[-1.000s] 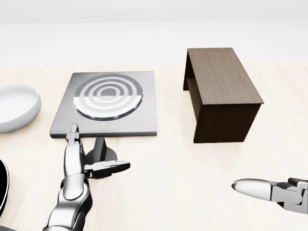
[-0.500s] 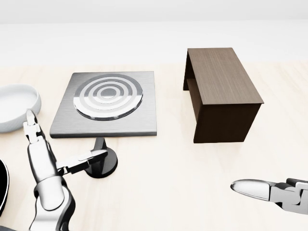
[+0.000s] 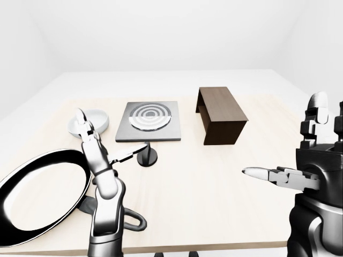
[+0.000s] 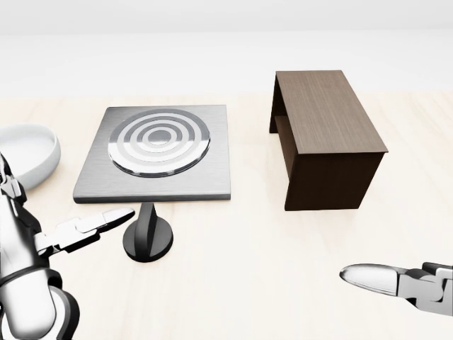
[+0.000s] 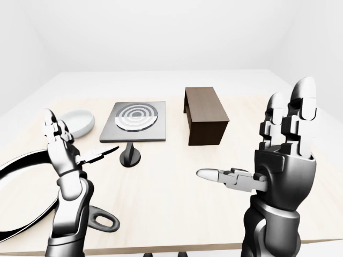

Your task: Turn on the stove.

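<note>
Stove [image 4: 156,152], a flat steel plate with a ringed burner, lies on the light wood table [image 4: 248,283], left of centre in the head view. Its black knob [image 4: 147,237] on a round base stands just below the stove's lower edge. Left hand [image 3: 91,142] is raised beside the knob with fingers spread, released and gripping nothing; one fingertip [image 4: 120,214] reaches toward the knob from the left, whether it touches is hard to tell. Right hand [image 5: 281,155] is up at the right side, well apart from the stove, fingers straight up, thumb pointing left, also released and empty. Dark brown wooden stand [image 4: 325,138] sits right of the stove, apart from it. White bowl [image 4: 25,156] sits at the left of the stove. Black frying pan [image 3: 40,195] with handle lies at the lower left in the left-eye view, near the table edge.
</note>
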Tool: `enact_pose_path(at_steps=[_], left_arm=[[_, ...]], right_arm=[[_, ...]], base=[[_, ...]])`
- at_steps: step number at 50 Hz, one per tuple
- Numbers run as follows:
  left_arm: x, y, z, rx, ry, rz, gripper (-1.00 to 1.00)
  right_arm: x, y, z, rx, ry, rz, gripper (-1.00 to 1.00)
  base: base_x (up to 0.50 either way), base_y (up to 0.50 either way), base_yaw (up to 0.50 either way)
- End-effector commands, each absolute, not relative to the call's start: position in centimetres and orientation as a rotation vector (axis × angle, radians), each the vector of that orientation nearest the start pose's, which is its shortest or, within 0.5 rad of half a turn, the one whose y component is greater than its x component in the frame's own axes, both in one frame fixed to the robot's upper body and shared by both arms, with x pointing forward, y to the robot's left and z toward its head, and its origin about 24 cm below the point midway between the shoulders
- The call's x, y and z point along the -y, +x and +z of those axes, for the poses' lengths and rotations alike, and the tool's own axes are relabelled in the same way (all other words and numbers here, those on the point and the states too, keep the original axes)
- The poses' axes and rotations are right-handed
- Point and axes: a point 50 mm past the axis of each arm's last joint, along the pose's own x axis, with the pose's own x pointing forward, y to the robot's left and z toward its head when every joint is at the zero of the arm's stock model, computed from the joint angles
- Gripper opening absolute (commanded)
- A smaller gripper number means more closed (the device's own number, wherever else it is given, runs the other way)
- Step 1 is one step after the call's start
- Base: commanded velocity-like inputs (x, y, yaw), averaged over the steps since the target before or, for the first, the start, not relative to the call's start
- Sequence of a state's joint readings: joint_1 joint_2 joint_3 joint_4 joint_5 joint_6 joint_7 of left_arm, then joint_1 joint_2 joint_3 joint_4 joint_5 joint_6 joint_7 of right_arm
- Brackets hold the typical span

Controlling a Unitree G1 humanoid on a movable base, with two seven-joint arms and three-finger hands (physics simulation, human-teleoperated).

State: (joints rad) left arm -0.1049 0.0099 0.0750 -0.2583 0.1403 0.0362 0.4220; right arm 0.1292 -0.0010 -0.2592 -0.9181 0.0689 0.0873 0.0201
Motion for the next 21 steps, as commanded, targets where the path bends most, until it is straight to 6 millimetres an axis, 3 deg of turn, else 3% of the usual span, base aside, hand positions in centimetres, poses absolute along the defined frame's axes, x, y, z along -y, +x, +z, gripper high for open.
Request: enact_pose_path(at_steps=[1,21], left_arm=[[-18.3,24.57,13.89,0.394,0.076,0.507,1.0],[-18.42,24.44,14.07,0.392,0.065,0.507,1.0]], right_arm=[[19.39,17.01,19.92,0.675,-0.061,-0.193,1.0],[19.33,17.11,19.82,0.67,-0.059,-0.19,1.0]], base=[[0.0,0.0,0.0],[0.0,0.0,0.0]])
